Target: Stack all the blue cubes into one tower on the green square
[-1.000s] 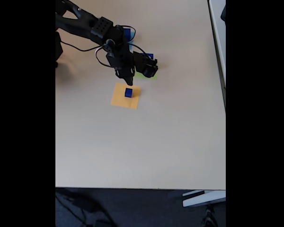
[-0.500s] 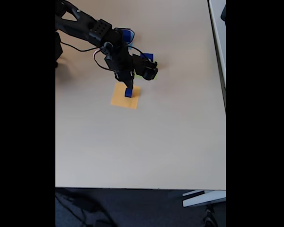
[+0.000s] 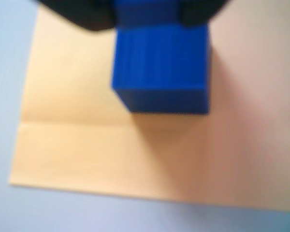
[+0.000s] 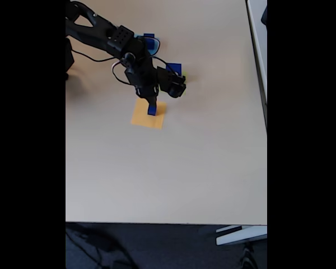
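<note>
A pale beige table [image 4: 173, 168] fills the fixed view, with dark floor below its near edge. From the upper left the black arm [image 4: 101, 33] reaches down to the orange-yellow square [image 4: 148, 116]. The gripper [image 4: 152, 105] stands over a small blue cube [image 4: 152, 110] resting on that paper. In the wrist view the cube [image 3: 159, 67] sits by the two dark fingers [image 3: 87, 14]; whether they press on anything I cannot tell. Behind the jaws lies another blue cube [image 4: 150, 40], and just right of them a third [image 4: 175, 68]
</note>
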